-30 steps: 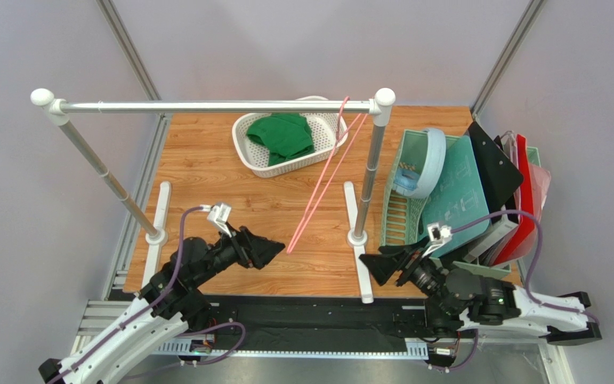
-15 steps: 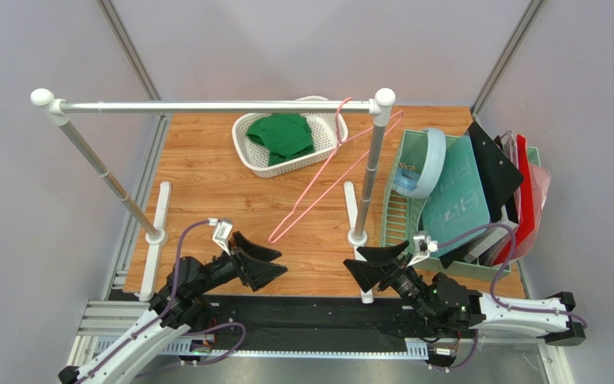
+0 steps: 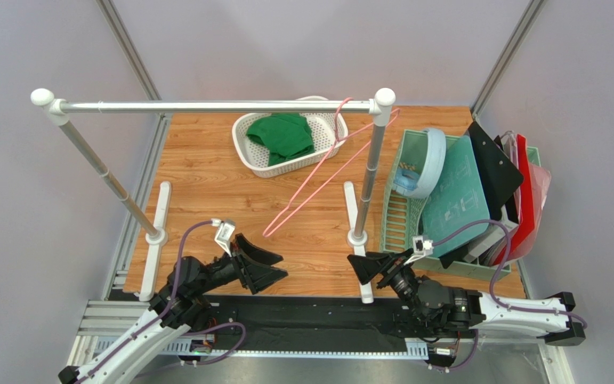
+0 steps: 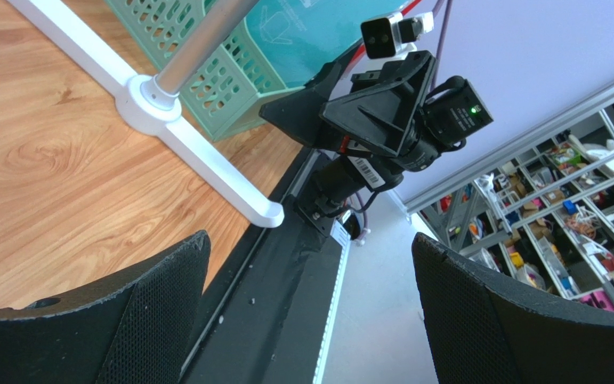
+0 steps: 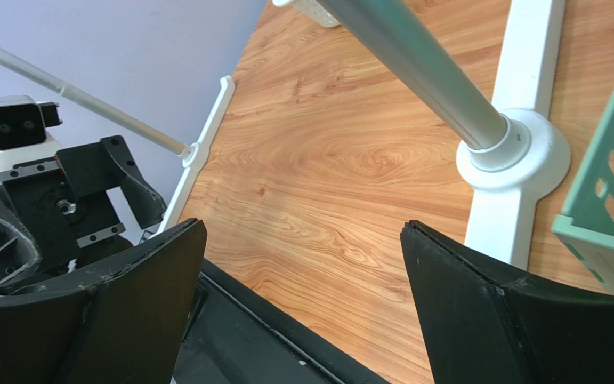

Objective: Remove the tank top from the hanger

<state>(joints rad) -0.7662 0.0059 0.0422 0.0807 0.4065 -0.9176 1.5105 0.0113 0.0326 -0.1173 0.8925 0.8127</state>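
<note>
The tank top (image 3: 284,134) lay bunched in the white basket (image 3: 246,152) at the upper middle of the overhead view, well apart from the hanger (image 3: 280,220) and already free of it. The hanger hung bare by its hook from the rail (image 3: 206,106), next to the right-hand post, its wire slanting down toward the centre of the frame. A second before, it had shown almost edge-on with its low corner further down the frame. Now it had turned broadside and that corner sat a little higher and to the left, so I judged it was swinging loose with nothing holding it. Over that same second I had drawn my left gripper slightly toward the bottom edge and lowered my right. My left gripper (image 3: 280,265) and right gripper (image 3: 354,272) faced each other low over the wood, each with fingers spread wide and nothing between them. To my mind the removal was done, and what remained was to settle the arms.
</note>
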